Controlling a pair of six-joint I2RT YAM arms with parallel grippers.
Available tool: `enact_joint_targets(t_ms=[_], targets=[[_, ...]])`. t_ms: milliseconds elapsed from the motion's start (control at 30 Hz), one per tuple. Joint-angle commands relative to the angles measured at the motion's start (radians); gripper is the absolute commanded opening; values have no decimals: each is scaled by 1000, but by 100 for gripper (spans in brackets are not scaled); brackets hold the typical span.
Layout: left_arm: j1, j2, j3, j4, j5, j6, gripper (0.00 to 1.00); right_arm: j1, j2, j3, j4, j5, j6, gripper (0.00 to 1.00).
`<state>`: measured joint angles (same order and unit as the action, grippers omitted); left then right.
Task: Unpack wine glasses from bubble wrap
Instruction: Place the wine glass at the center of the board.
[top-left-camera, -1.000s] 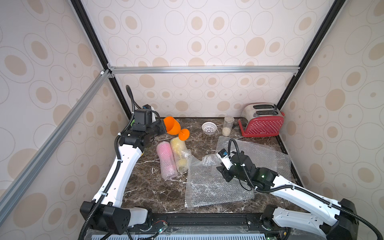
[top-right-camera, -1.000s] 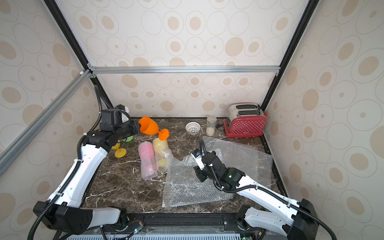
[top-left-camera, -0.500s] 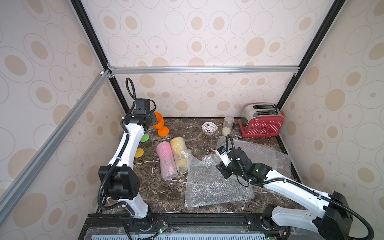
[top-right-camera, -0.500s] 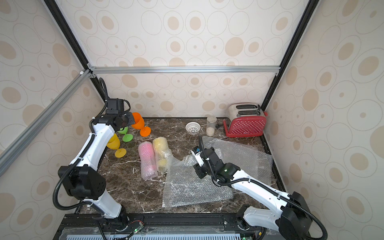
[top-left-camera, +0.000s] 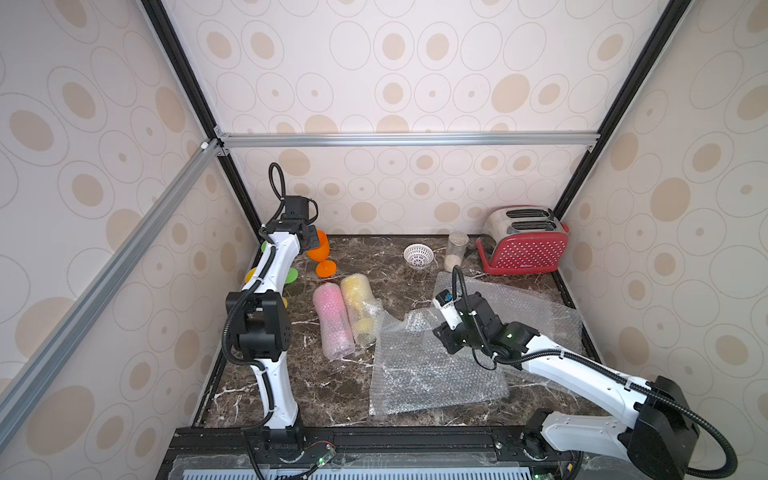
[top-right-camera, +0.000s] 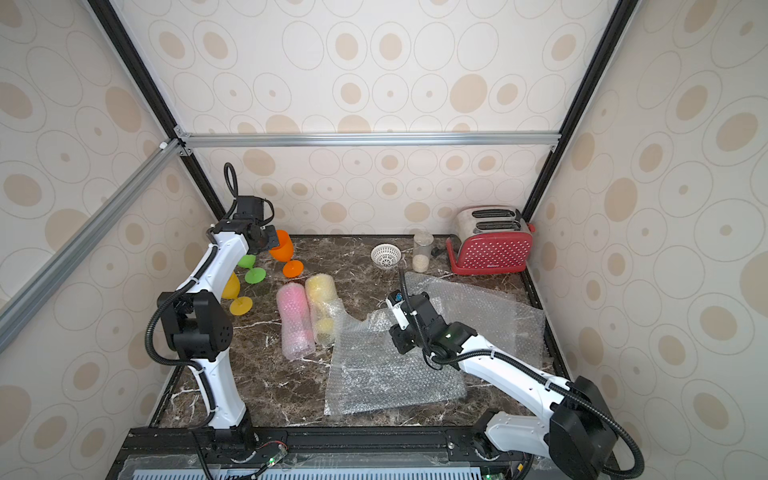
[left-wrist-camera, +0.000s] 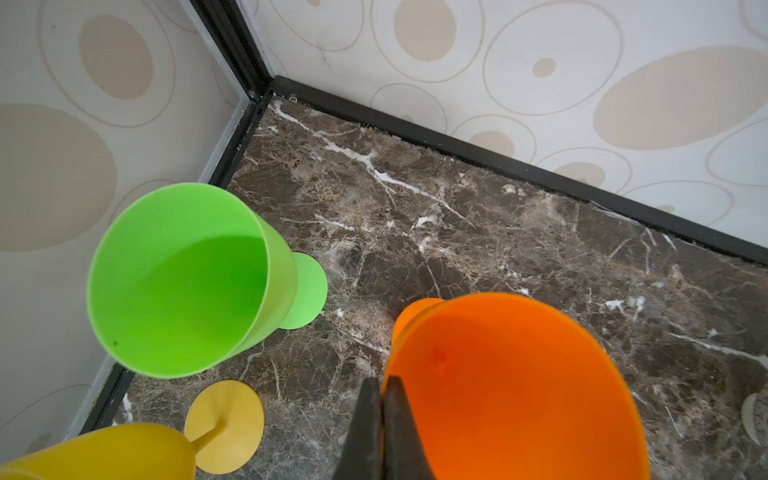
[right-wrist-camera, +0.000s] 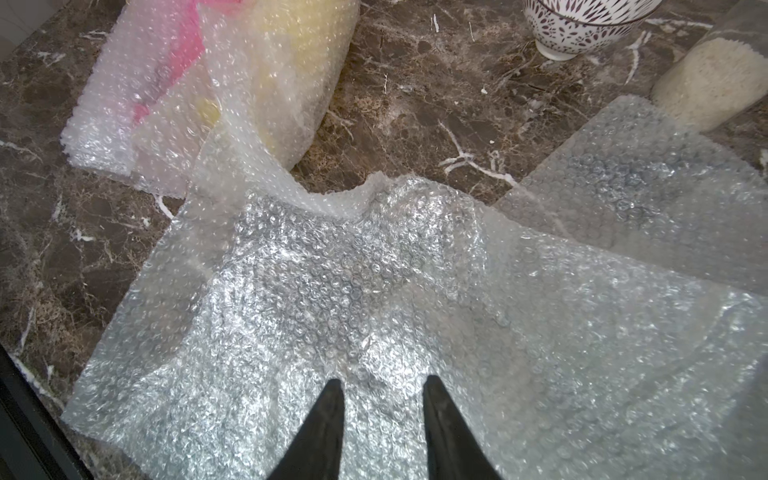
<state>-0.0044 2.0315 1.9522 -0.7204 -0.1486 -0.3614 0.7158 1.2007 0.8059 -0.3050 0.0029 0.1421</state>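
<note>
My left gripper (left-wrist-camera: 382, 380) is shut on the rim of the orange wine glass (left-wrist-camera: 511, 386), which hangs slightly tilted with its foot (top-left-camera: 325, 268) low over the back-left of the table. A green glass (top-right-camera: 247, 261) and a yellow glass (top-right-camera: 230, 286) stand bare beside it near the left wall. Two bubble wrap tubes lie mid-table, one showing pink (top-left-camera: 332, 320) and one showing yellow (top-left-camera: 358, 303). My right gripper (right-wrist-camera: 382, 384) is open well above a flat bubble wrap sheet (top-left-camera: 428, 374), with nothing between its fingers.
A second flat sheet (top-left-camera: 536, 307) lies behind my right arm. Along the back wall stand a red toaster (top-left-camera: 523, 249), a clear jar (top-left-camera: 455, 251) and a white perforated bowl (top-left-camera: 417, 255). The enclosure walls close off the left, back and right.
My left arm has swung the orange glass left toward the back-left corner and turned it from sideways to nearly upright. My right gripper has barely moved.
</note>
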Motion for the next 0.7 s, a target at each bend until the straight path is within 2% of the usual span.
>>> enact_joint_targets(t_ms=[0,400,667], targets=[[9,31,80,-40,-48,20,0,-16,10,7,18,-12,17,35],[9,104,127,-54,-79,15,0,-48,29,-1,27,-38,25,35],[9,110,169,-79,-78,22,28,-59,48,22,-17,-53,42,36]])
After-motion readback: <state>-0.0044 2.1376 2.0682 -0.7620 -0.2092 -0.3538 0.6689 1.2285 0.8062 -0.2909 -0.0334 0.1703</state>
